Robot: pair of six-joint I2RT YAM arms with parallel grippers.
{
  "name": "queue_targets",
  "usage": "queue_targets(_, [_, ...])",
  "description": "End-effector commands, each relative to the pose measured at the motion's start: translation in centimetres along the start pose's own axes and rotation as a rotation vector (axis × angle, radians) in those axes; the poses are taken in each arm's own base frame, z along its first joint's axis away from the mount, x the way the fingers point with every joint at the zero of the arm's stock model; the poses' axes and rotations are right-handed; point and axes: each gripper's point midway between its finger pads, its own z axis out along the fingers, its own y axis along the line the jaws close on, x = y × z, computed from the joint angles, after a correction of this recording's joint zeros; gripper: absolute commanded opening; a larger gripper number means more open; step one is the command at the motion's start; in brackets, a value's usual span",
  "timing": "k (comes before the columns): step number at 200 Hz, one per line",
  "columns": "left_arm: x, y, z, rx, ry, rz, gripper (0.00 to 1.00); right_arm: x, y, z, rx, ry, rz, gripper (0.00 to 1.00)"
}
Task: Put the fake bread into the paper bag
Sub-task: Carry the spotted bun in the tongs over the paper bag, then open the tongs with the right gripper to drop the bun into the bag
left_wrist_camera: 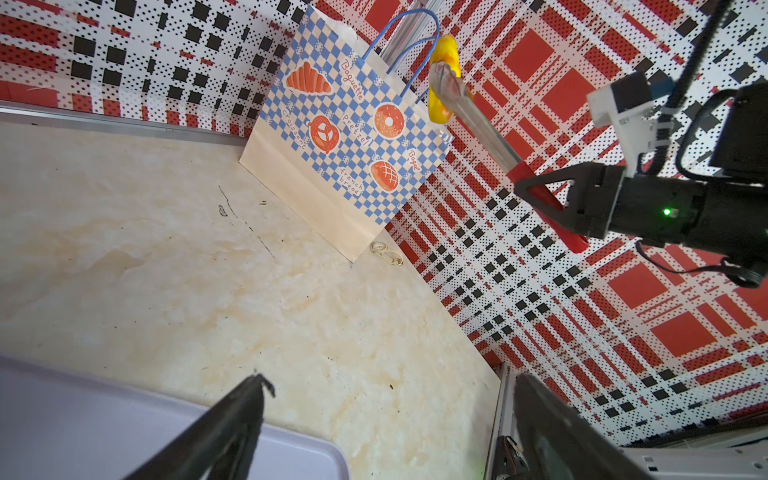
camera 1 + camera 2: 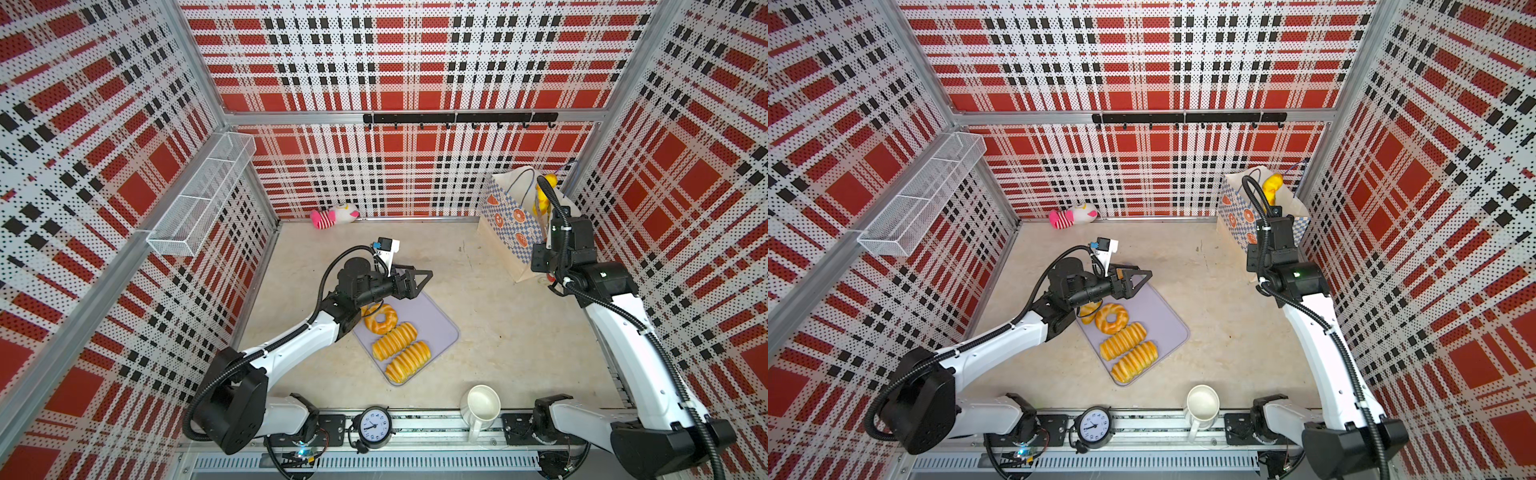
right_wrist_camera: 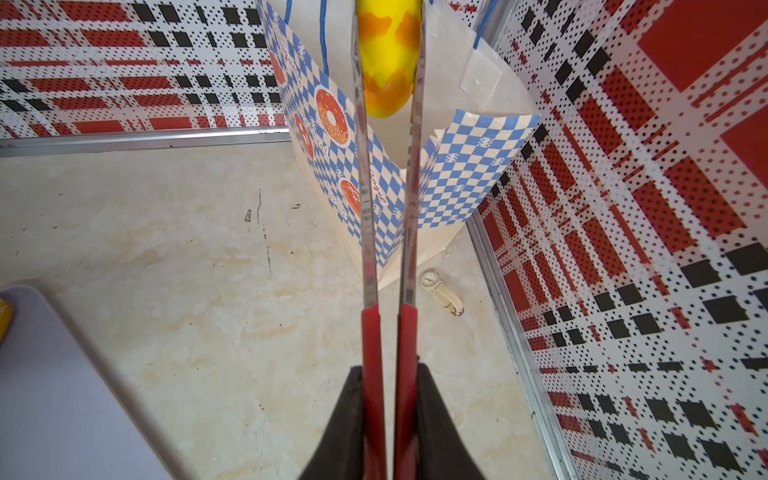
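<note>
The paper bag [image 2: 509,216] stands upright in the far right corner, checked blue and cream with orange pastry prints. My right gripper [image 3: 389,370] is shut on the red handles of metal tongs [image 3: 365,208]. The tongs pinch a yellow piece of fake bread [image 3: 388,62] at the bag's open top, seen in both top views [image 2: 1272,187]. On the lilac tray [image 2: 440,328] lie a ring doughnut [image 2: 380,319] and two ridged loaves [image 2: 395,340]; another piece [image 2: 1088,311] is partly hidden under my left arm. My left gripper [image 2: 424,276] hangs open over the tray's far end, holding nothing.
A pink-and-white plush toy [image 2: 334,216] lies by the back wall. At the front edge stand a white jug [image 2: 482,405] and a small clock [image 2: 375,426]. A wristwatch [image 3: 440,289] lies beside the bag's foot. A wire basket [image 2: 203,195] hangs on the left wall.
</note>
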Motion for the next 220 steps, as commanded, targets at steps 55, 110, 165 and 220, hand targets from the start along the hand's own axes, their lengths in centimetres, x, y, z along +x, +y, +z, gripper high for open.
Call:
queue_targets(55, [-0.5,-0.1,-0.3,0.018,-0.020,0.032,0.96,-3.7,-1.0,2.1,-0.009,-0.068,0.074,0.21])
queue_targets(110, [-0.5,-0.3,-0.4,0.025,-0.023,0.028,0.96,-2.9,-1.0,2.9,0.004,-0.032,0.053,0.37])
queue_targets(165, [-0.6,-0.5,-0.6,0.027,-0.029,0.016,0.95,-2.9,-1.8,1.3,0.014,-0.059,0.043,0.37])
queue_targets(220, [-0.9,-1.9,-1.0,0.044,-0.047,0.013,0.95,-1.8,-2.5,-3.3,-0.041,-0.130,0.050,0.29])
